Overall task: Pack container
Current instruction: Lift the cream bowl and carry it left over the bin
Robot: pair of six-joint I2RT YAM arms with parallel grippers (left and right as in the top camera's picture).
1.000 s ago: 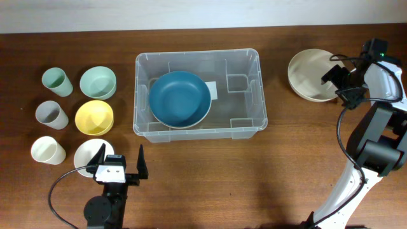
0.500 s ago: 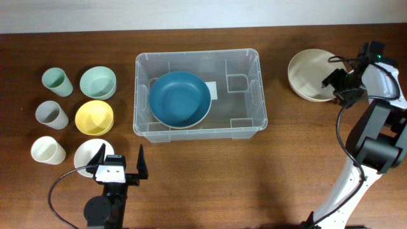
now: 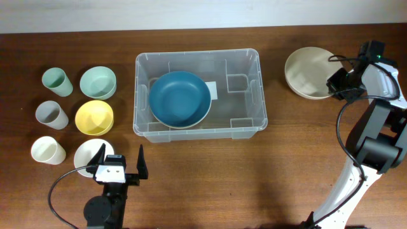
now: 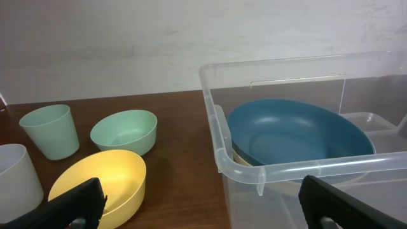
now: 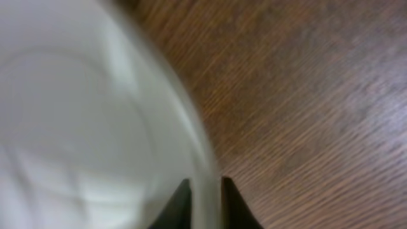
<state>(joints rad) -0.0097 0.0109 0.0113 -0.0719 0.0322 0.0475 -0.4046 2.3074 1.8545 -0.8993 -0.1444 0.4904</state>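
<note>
Item: pack container, in progress, one piece stowed. The container (image 3: 261, 89) sits at the centre of the table (image 3: 254, 184), open side up, with a blue bowl (image 3: 179, 98) lying in its left half and its right half bare. Step in hand, by judgement: collecting the cream plate (image 3: 305, 71), which lies at the upper right of the overhead frame, well apart from the container's right wall. Right gripper (image 5: 205, 202): fingers nearly together, one on either side of the plate's lower right rim, which passes between them; they appear clamped on it. Left gripper (image 3: 121, 160): spread wide, holding nothing, at the lower left of the overhead frame just beside a white bowl (image 3: 86, 154); in its wrist view the container's near corner stands ahead and to the right, apart from both fingers. Awaiting, at the left of the overhead frame: mint cup (image 3: 57, 81), mint bowl (image 3: 98, 83), grey cup (image 3: 51, 114), yellow bowl (image 3: 94, 117), cream cup (image 3: 48, 151). Next move, by judgement: lift the plate clear of the wood, carry it leftward over the container's rim, and lower it onto the bare right half or onto the blue bowl before letting go; an edge grip this shallow may let the plate tip.
</note>
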